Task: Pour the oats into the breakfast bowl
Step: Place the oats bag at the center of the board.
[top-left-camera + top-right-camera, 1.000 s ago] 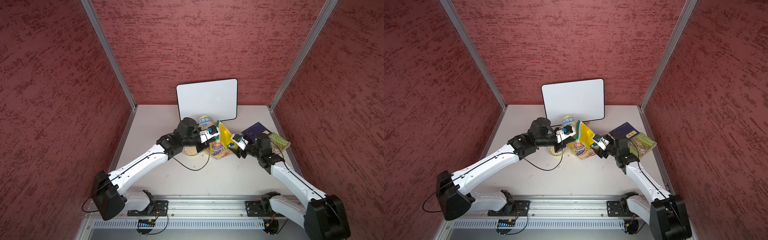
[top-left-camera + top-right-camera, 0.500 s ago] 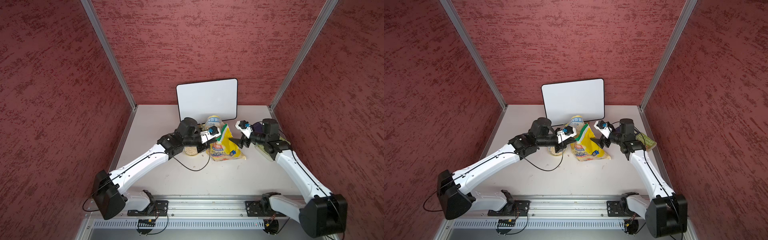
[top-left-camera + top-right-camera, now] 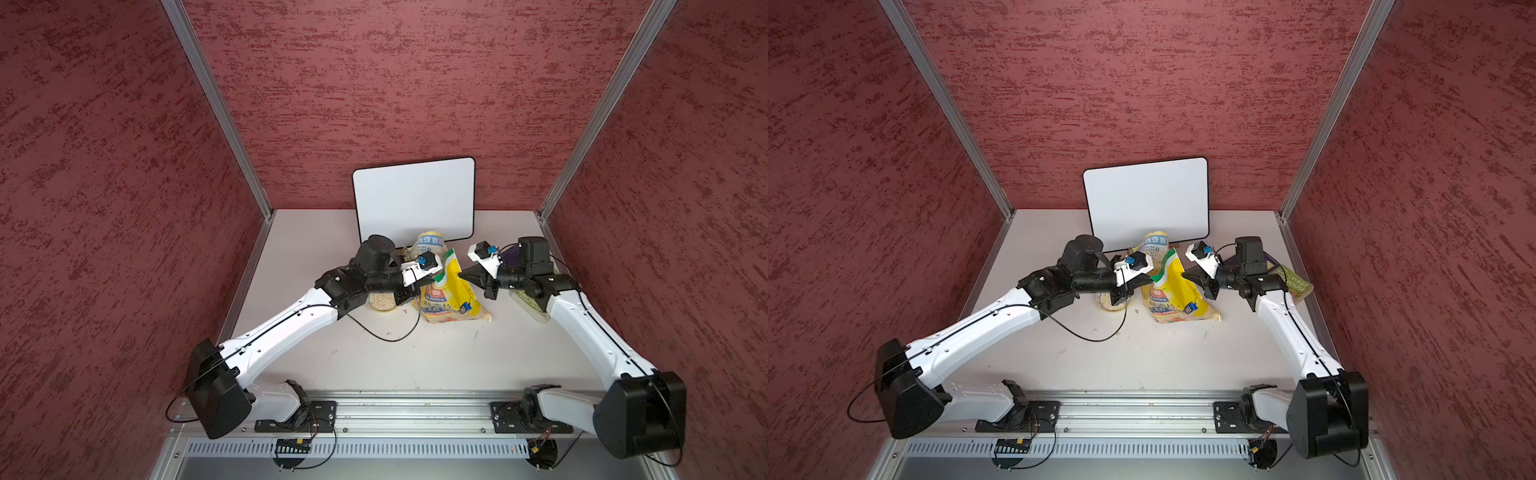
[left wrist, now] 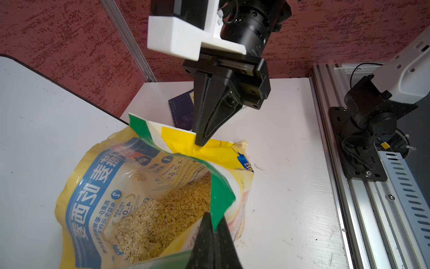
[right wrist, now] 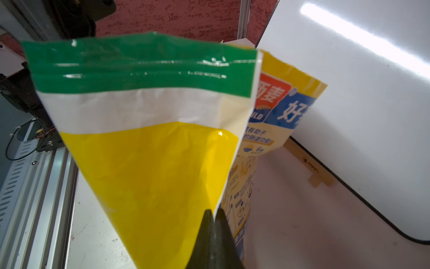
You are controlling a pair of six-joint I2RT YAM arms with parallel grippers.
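While our left fingers (image 4: pixel 213 233) and right fingers (image 4: pixel 202 137) pinch opposite lips of the upright oats pouch (image 3: pixel 446 293) on the desk (image 3: pixel 415 361), the breakfast bowl (image 3: pixel 380 302) sits just beside it, on the left fingers' side.

White board (image 3: pixel 413 199), black-edged: propped against red back wall (image 3: pixel 395 83), 12 o'clock on pale surface (image 3: pixel 415 357). Green illustrated book (image 3: pixel 1295 284): lying at 3 o'clock, dark blue cover (image 4: pixel 181 109) just beside.

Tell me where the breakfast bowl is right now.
In both top views the breakfast bowl sits on the table just left of the yellow oat pouch, partly hidden beneath the left arm.
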